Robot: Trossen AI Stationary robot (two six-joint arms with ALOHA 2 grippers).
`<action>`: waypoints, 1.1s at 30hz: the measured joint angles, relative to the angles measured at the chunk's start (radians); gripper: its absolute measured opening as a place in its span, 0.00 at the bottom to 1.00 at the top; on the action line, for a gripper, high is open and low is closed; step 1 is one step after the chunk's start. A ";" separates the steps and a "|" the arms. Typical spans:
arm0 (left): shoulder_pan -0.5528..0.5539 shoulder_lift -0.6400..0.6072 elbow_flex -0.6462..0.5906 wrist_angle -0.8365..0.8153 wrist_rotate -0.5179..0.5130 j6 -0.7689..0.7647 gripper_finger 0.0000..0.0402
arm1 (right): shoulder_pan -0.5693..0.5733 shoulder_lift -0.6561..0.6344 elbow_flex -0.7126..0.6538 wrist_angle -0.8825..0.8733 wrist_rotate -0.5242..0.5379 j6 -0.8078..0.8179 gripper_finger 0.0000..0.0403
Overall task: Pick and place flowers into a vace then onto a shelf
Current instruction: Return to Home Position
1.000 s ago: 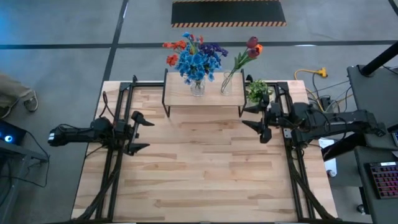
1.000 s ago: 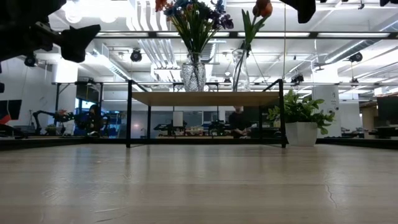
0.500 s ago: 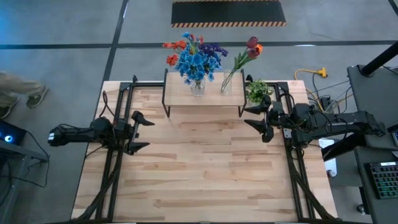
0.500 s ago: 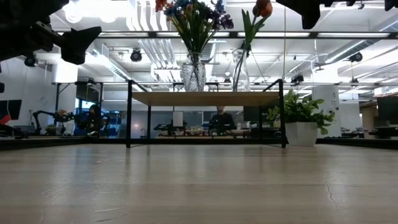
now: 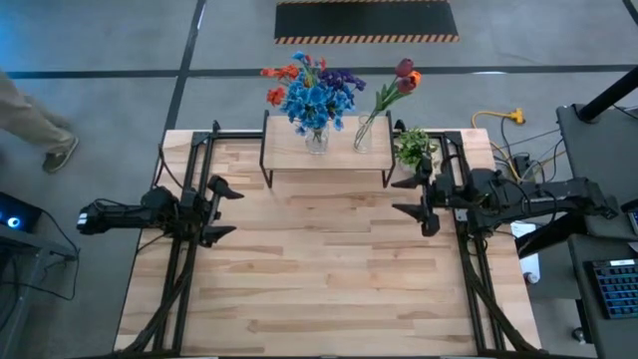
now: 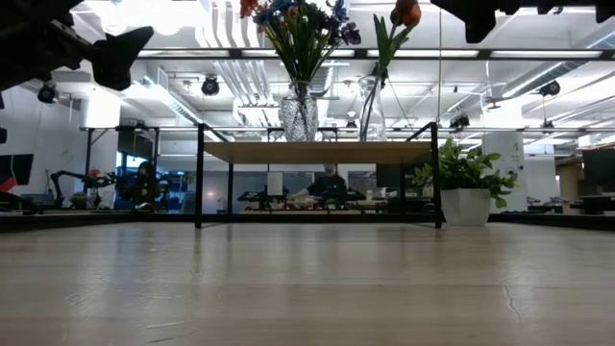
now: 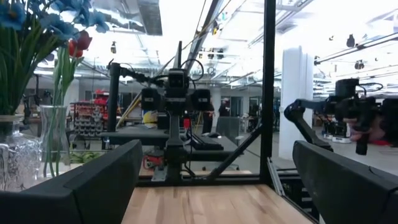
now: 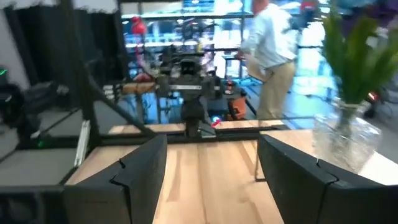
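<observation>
both arms have eased back a touch toward their own sides of the table (image 5: 319,289), and a person (image 5: 30,120) has walked farther along the floor beyond the far left corner. the left gripper (image 5: 233,211) hangs over the left side, fingers spread wide, holding nothing. the right gripper (image 5: 401,195) is only partly open and empty, just near of the potted plant (image 5: 412,147). the flowers (image 5: 314,95) stand in the vase (image 5: 317,139) on the shelf (image 5: 339,157) at the far edge, with a second vase (image 5: 362,136) of red tulips toward its right end. the main risk looks to be the right arm: swinging toward the far side while folding home, it could clip the plant or the shelf's right leg, and the jolt might tip those tall, top-heavy vases.
</observation>
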 joint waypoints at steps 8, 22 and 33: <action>0.000 0.005 0.000 -0.001 0.000 0.000 0.99 | 0.035 -0.012 -0.106 0.157 -0.020 -0.076 0.60; 0.000 -0.003 0.000 0.004 0.000 0.000 0.99 | 0.040 -0.358 -0.342 0.221 -0.028 -0.098 0.60; 0.000 -0.003 0.000 0.003 0.000 0.000 0.99 | 0.046 -0.529 -0.446 0.145 -0.044 -0.135 0.60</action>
